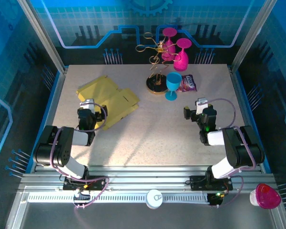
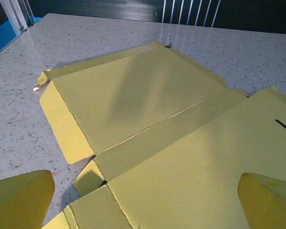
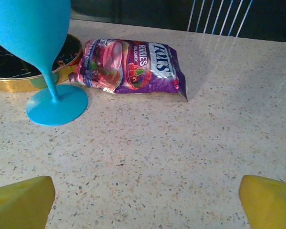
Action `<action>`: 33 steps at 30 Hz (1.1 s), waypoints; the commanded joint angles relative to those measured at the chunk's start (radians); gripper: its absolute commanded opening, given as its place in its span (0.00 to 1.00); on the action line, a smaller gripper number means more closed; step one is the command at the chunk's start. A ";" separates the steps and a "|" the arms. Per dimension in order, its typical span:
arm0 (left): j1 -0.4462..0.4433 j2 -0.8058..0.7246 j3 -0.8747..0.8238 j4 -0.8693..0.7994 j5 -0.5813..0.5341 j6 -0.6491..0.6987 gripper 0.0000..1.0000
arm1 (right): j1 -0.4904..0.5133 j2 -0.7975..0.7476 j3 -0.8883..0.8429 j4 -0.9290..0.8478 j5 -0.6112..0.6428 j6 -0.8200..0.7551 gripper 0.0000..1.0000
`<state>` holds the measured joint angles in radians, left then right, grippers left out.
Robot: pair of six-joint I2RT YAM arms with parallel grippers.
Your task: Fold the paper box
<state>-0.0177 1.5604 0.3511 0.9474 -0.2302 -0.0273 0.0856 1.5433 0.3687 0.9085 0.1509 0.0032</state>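
The paper box (image 1: 109,98) lies as a flat yellow die-cut sheet on the left half of the table, with its flaps spread out. In the left wrist view the paper box (image 2: 148,109) shows its creases and a side flap at the left. My left gripper (image 1: 90,108) hovers at the sheet's near edge, and its jaws stand wide open over the cardboard (image 2: 145,205). My right gripper (image 1: 200,110) is open above bare tabletop on the right, nothing between its fingers (image 3: 145,205).
A blue goblet (image 1: 173,83) (image 3: 43,43) stands ahead of the right gripper beside a purple snack packet (image 1: 187,84) (image 3: 128,64). A gold wire stand (image 1: 157,82) and two pink goblets (image 1: 180,55) sit at the back. Metal frame posts flank the table.
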 commanded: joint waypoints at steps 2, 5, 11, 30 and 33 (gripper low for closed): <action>-0.001 -0.014 0.011 0.005 0.003 -0.013 0.99 | -0.013 -0.003 0.024 -0.004 -0.035 -0.008 1.00; -0.001 -0.013 0.011 0.005 0.004 -0.013 0.99 | -0.014 -0.003 0.024 -0.003 -0.036 -0.009 1.00; -0.001 -0.014 0.012 0.005 0.004 -0.012 0.99 | -0.014 -0.002 0.024 -0.005 -0.035 -0.008 1.00; -0.017 -0.058 -0.014 0.028 -0.005 0.010 0.99 | -0.002 -0.044 -0.019 0.052 0.037 0.003 1.00; -0.146 -0.254 -0.014 -0.098 -0.260 0.089 0.99 | 0.056 -0.230 -0.049 -0.033 0.270 0.009 1.00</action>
<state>-0.0826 1.4605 0.3374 0.8925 -0.3241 -0.0055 0.1028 1.4563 0.3351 0.8829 0.2306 0.0078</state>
